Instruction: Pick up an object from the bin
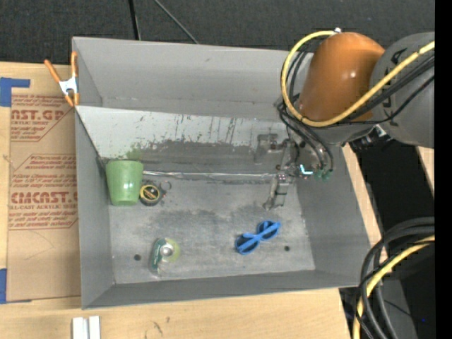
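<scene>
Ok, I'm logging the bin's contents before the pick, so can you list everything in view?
cup: one, green, by the bin's left wall
round thing: one, dark and gold, just right of the cup
clear thing: one, greenish tint, front left of the floor
glasses-shaped thing: one, blue, front right of the floor
bin: one, grey metal
gripper: one, metal, right side, just behind the glasses-shaped thing
arm: one, grey with orange cover and yellow cables, reaching in from the right

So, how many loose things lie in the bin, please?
4: green cup far left, small round thing beside it, pale piece lower left, blue piece lower right. The arm may hide more.
</scene>
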### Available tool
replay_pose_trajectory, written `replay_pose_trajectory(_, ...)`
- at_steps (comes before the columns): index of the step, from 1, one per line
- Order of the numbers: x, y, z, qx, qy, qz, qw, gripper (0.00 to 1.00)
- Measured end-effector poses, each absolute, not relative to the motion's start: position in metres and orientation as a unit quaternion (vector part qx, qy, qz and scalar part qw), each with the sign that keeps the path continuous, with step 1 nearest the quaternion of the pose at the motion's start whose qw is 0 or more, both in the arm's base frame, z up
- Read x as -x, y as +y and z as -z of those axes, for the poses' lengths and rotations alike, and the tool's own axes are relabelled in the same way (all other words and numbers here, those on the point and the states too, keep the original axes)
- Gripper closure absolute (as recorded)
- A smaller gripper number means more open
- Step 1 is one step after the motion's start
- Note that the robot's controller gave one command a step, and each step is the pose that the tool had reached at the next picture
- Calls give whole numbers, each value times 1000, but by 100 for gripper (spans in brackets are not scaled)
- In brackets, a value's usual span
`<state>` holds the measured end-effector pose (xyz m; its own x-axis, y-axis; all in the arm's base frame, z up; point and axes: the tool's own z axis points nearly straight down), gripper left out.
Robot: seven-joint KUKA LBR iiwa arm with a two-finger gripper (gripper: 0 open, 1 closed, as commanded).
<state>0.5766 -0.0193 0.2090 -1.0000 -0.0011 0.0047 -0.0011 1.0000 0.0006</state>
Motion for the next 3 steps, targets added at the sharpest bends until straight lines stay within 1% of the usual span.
replay_pose_trajectory(1, -537, -48, -71, 67, -998, 1, 4, 0)
replay_pose_trajectory(2, -541, -48, -75, 66, -998, 0, -1, 100)
replay_pose_trajectory(3, -525, -63, -248, 78, -997, 0, -5, 100)
